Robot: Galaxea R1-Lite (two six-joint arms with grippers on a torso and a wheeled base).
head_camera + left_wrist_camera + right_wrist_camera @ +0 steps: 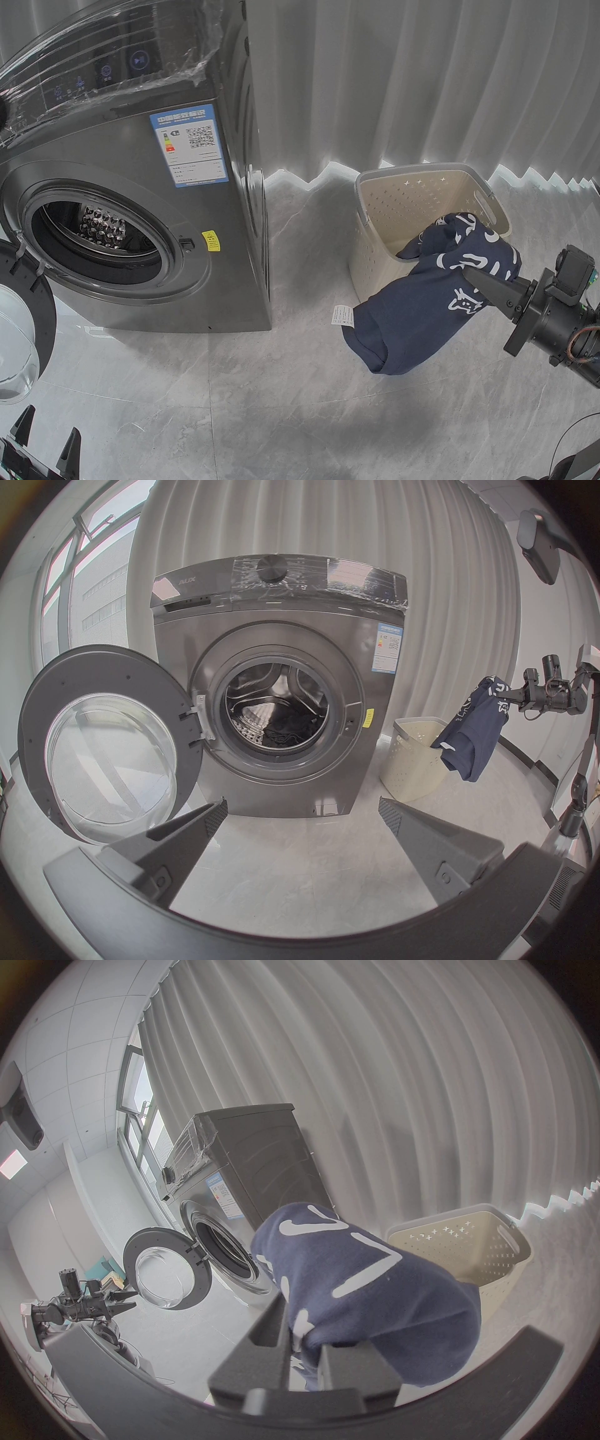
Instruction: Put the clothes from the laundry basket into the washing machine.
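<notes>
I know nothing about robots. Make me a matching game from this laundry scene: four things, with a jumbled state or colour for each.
Things:
1. washing machine door
2. navy garment
3. laundry basket
4. left gripper

States:
a. cream, standing on the floor
b. jaws apart, holding nothing
c. swung wide on its hinge
d. hanging from the right gripper

Pairs: 1-c, 2-d, 3-a, 4-b.
</notes>
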